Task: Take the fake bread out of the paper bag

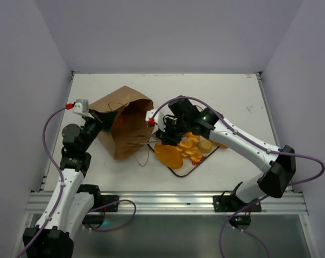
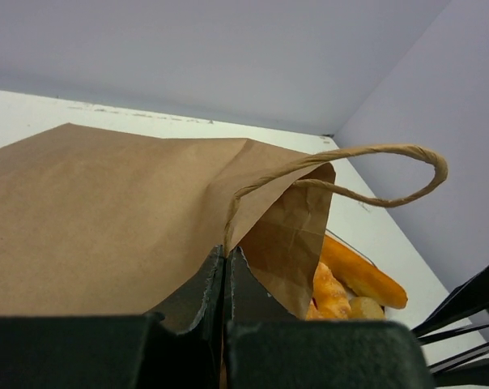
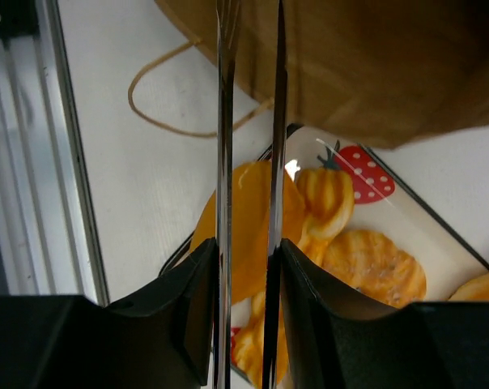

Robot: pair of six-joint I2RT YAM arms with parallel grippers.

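Note:
The brown paper bag (image 1: 122, 121) lies on its side, its mouth towards the tray. My left gripper (image 1: 100, 119) is shut on the bag's rim (image 2: 227, 259), near a loop handle (image 2: 374, 154). My right gripper (image 1: 170, 134) is shut on metal tongs (image 3: 224, 121), whose two blades stand slightly apart with nothing between them. The tongs' tips (image 1: 143, 141) reach the bag's mouth (image 3: 374, 65). Fake bread lies on the strawberry-printed tray (image 3: 439, 211): a flat orange disc (image 1: 168, 155), a small bun (image 1: 205, 145), ridged pieces (image 3: 374, 263) and a baguette (image 2: 362, 275). The bag's inside is partly hidden.
The tray's dark rim (image 1: 197, 166) sits right of the bag, under my right wrist. The bag's second loop handle (image 3: 163, 121) lies on the white table (image 1: 232, 97). Grey walls enclose the table on three sides. A metal rail (image 1: 168, 201) runs along the near edge.

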